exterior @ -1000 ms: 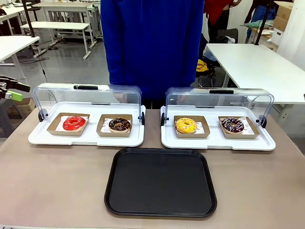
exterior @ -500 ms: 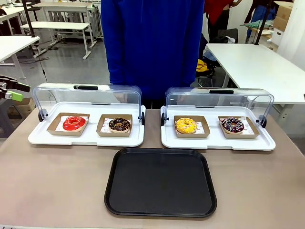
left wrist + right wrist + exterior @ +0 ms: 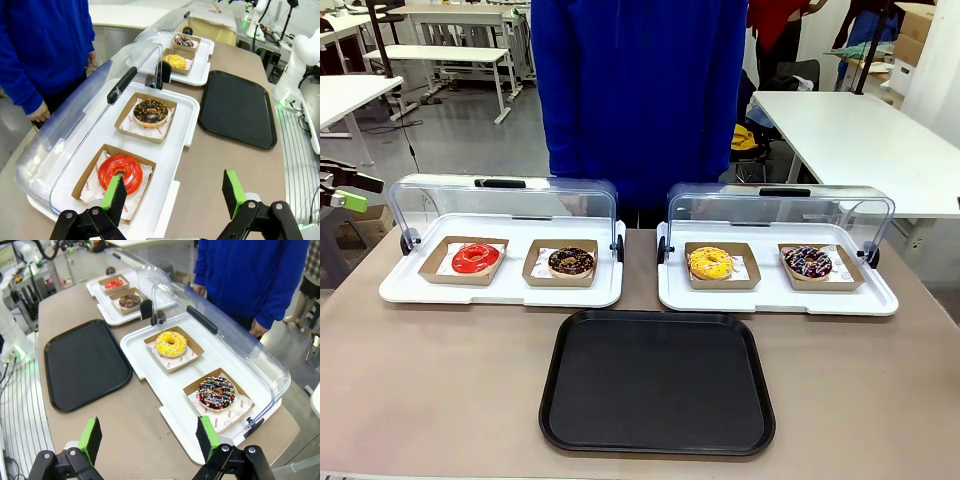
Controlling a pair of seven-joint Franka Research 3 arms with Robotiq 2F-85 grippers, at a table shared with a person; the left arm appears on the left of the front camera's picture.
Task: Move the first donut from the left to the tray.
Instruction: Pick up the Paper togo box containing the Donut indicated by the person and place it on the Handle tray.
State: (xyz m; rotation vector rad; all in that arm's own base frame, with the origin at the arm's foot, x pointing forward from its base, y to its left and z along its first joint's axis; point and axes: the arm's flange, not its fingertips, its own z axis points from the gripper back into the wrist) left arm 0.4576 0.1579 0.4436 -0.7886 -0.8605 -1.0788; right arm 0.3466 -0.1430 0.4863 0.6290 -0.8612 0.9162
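Observation:
The first donut from the left (image 3: 475, 257), a ring with glossy red icing, lies in a brown cardboard dish on the left white tray. The left wrist view shows it (image 3: 120, 172) just ahead of my left gripper (image 3: 175, 192), which hovers open and empty high up beyond that tray's left end. In the front view this gripper (image 3: 358, 190) peeks in at the far left edge. The black tray (image 3: 658, 380) lies flat at the table's front middle, bare. My right gripper (image 3: 150, 437) stands open and empty over the table's right end, with the tray (image 3: 85, 362) to its left.
A chocolate donut (image 3: 571, 262) sits beside the red one. A yellow donut (image 3: 709, 262) and a sprinkled one (image 3: 808, 262) rest on the right white tray (image 3: 775, 300). Both clear lids (image 3: 505, 205) are raised at the back. A person in blue (image 3: 640, 100) stands at the far side.

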